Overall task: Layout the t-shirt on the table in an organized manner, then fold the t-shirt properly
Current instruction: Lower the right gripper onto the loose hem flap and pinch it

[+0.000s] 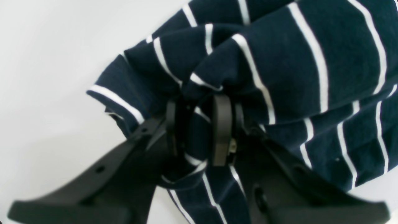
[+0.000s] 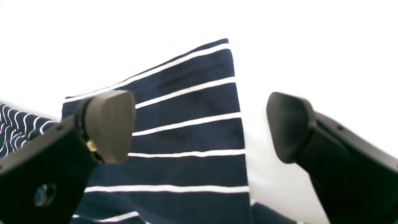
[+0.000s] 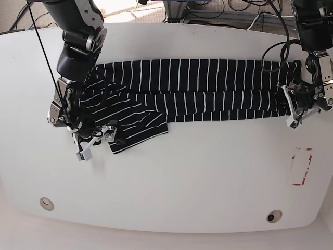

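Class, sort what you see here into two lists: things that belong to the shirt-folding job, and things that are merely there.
Part of the job:
- t-shirt, stretched along the table
- table
- left gripper, shut on the t-shirt
- right gripper, open over a sleeve

Merely there:
- red rectangle mark
- two round fittings
- cables beyond the table

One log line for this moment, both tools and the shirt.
left tool: shut on bunched hem | right tool: open, over sleeve | dark navy white-striped cloth t-shirt: stretched across white table, folded lengthwise
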